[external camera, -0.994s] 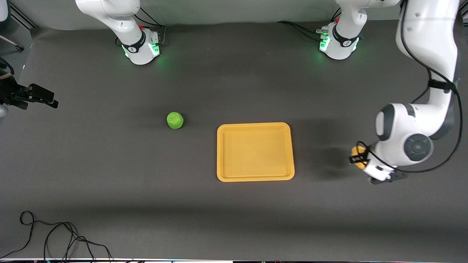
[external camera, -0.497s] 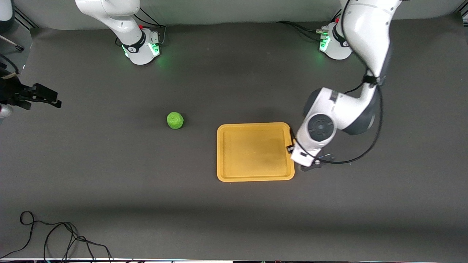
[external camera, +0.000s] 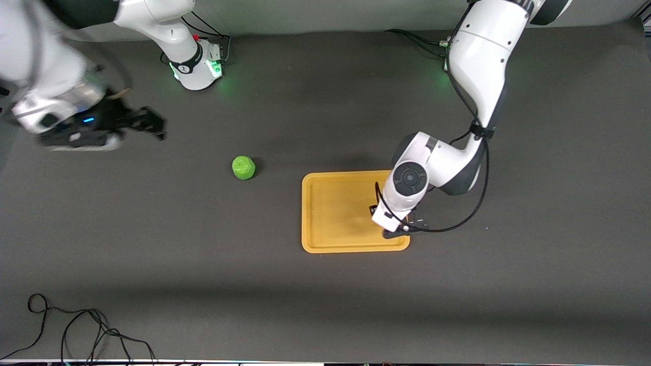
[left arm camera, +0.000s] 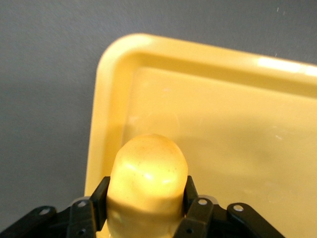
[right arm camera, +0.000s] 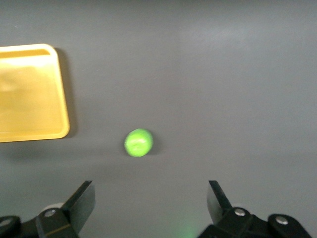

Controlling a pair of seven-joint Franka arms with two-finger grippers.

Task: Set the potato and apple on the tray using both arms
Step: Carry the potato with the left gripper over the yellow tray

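- Front view: left end effector (external camera: 382,219) is over the tray (external camera: 325,203), at the tray's end toward the left arm's base side; its wrist hides what it carries here. Apple (external camera: 243,167) sits on the desk (external camera: 152,244), well apart from the tray, toward the right arm's end. Right end effector (external camera: 145,122) is in the air over bare desk, short of the apple, blurred.
- Left wrist view: left end effector (left arm camera: 147,208) clamps the potato (left arm camera: 147,176) between both fingers (left arm camera: 100,196); potato hangs over the tray (left arm camera: 223,124) floor just inside a rounded corner, not yet set down as far as I can tell.
- Right wrist view: right end effector (right arm camera: 151,201) spread wide and empty; apple (right arm camera: 138,142) lies on the desk ahead of it, tray (right arm camera: 29,89) corner visible beside.
- Status: neither item on the tray. Potato only needs lowering and release; apple not yet grasped, so pick, carry and place all remain.
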